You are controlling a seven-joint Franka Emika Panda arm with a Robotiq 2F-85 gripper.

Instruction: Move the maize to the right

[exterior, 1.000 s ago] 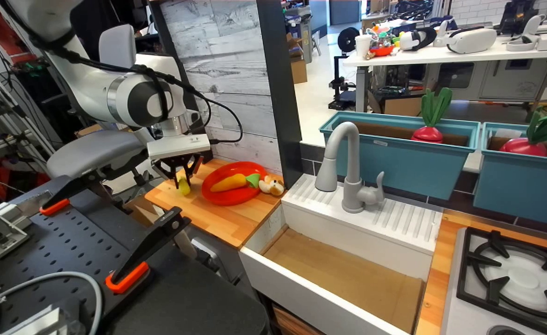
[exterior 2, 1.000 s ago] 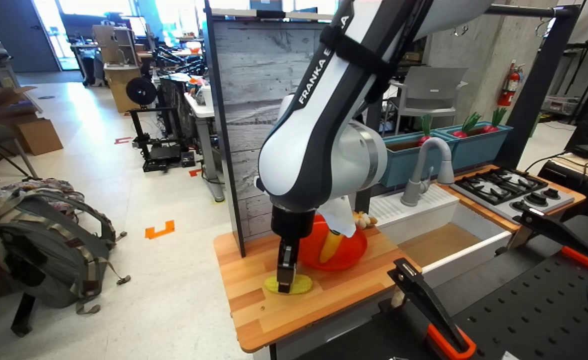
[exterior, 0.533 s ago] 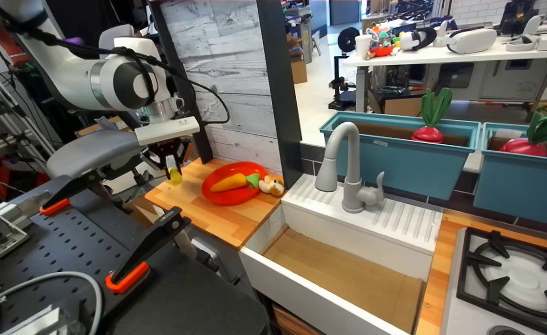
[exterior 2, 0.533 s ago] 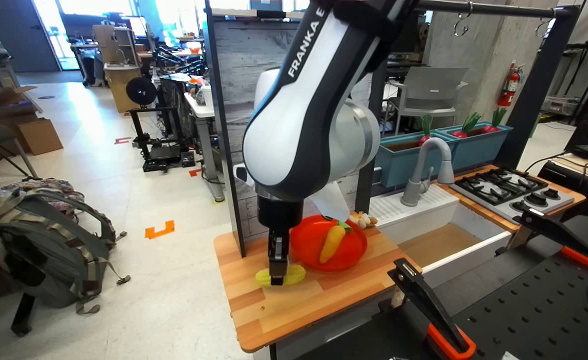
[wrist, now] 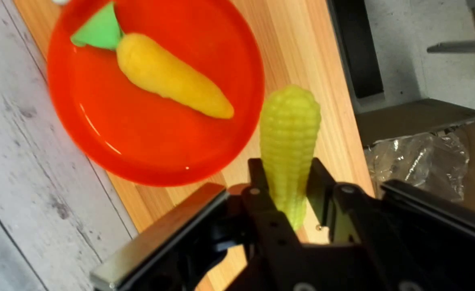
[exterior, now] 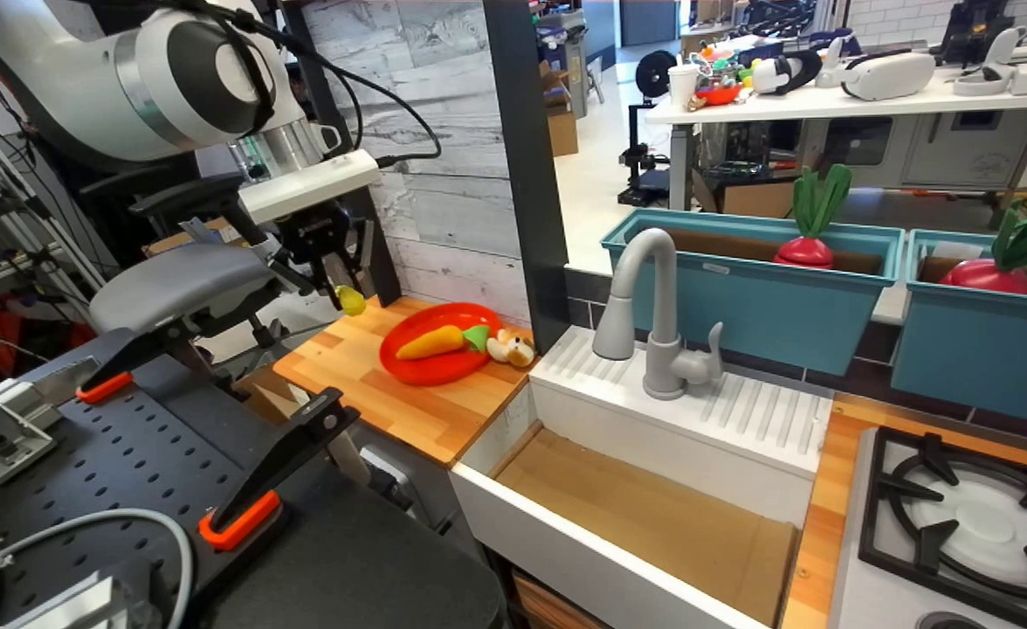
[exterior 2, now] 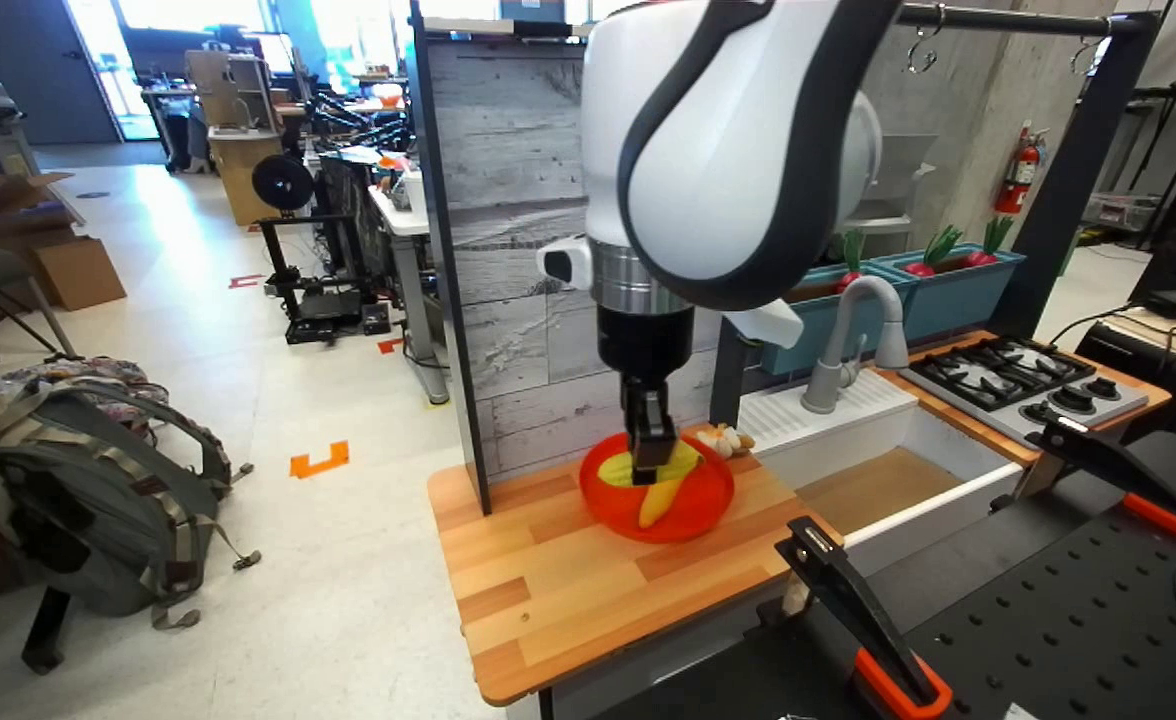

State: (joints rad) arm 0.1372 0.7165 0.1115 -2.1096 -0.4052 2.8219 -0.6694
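Maize (wrist: 290, 133): clamped in the gripper (wrist: 288, 176), jaws apart by its width only, suspended above the wooden counter (exterior: 391, 411). Caution: a slack grip could let it pivot or drop. Too low a traverse could strike the red plate (wrist: 144, 133) or displace the toy carrot (wrist: 169, 79); overtravel could nudge the white-and-brown toy (exterior: 499, 348) beyond.

Your white, rounded-shell robot arm (exterior 2: 728, 185) with black trim: one, reaching down from the top edge in an exterior view, its cylindrical silver metal wrist collar (exterior 2: 638, 280) nearly upright there. Your two-fingered black gripper (wrist: 286, 171): one, pointing downward in both exterior views, its slim black fingers (wrist: 257, 178) clamped in a hold.
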